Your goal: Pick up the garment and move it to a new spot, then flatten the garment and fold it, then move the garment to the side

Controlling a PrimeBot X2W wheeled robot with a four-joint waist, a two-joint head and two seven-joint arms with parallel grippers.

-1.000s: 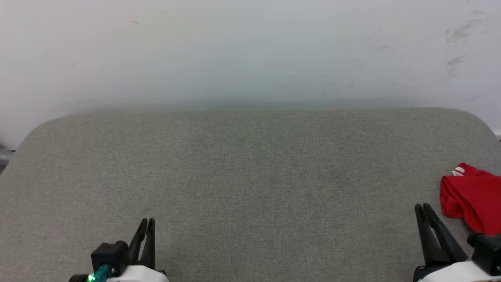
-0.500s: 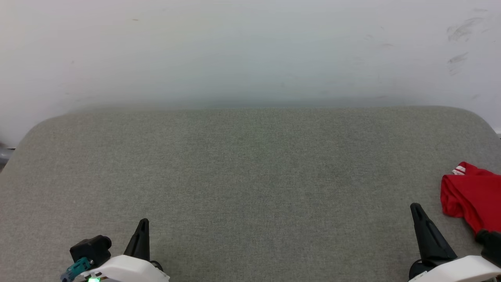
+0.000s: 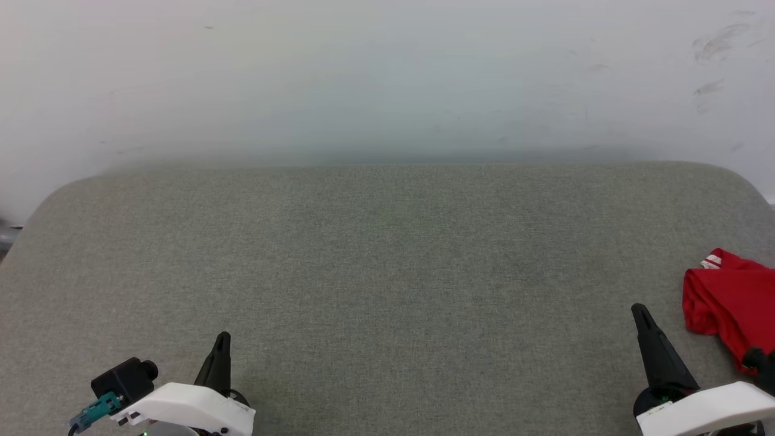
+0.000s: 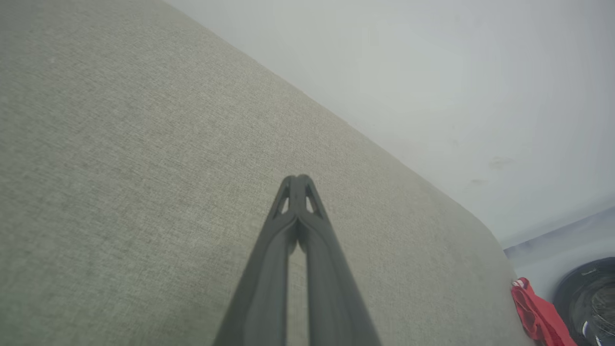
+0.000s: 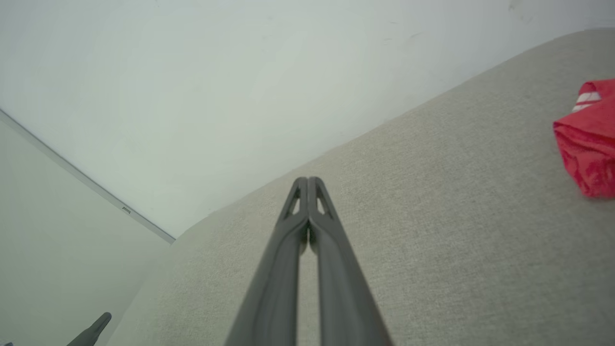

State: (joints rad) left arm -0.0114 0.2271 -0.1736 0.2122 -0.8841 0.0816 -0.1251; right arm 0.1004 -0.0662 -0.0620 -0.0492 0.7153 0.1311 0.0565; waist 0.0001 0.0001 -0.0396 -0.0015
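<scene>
The bench [image 3: 387,272] is covered in a grey-green woven cloth with a fine, even grain. Its far corners are rounded, and its far edge meets a pale, smooth wall [image 3: 387,79] that carries a few faint dark scuffs near the bench's far right corner.

The garment [image 3: 729,309] lies bunched at the bench's right edge, about midway between the near and far sides. It is a soft heap of bright red fabric, rolled into loose folds, with a small patch of white striping at its far tip.

The left pincer [image 3: 221,342] stands over the bench's near left part. Its two long, dark, tapering fingers are pressed together so that the tips meet, with nothing between them. Each finger has a small triangular cut-out near its tip, and a white, smooth casing sits behind them.

The right pincer [image 3: 639,312] is over the bench's near right part, just beside the garment but apart from it. It too is pressed together and empty, its slim matte fingers meeting at a narrow point above the bare cloth.
</scene>
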